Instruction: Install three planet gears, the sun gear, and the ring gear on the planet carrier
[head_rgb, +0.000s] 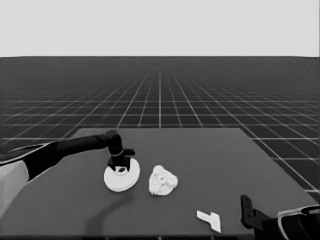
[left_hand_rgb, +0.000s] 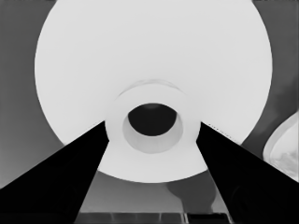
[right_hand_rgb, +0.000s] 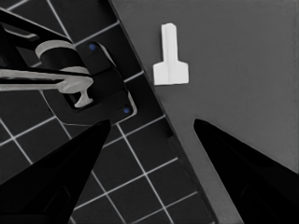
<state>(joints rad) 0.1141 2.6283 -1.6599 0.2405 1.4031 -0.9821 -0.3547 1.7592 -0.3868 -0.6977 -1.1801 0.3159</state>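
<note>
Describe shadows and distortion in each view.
Head view: left arm's shadow streaks the table toward its near edge. Left wrist view: the larger round part, hub inside the left tool, looms huge. Right wrist view: no evident shadows.

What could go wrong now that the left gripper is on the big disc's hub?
The left gripper pinches only the raised hub of the larger round part, which looks tilted, so it may slip or swing. The smaller round part with gears on it lies close by, and a low carry could knock them. The right gripper waits parked.
</note>
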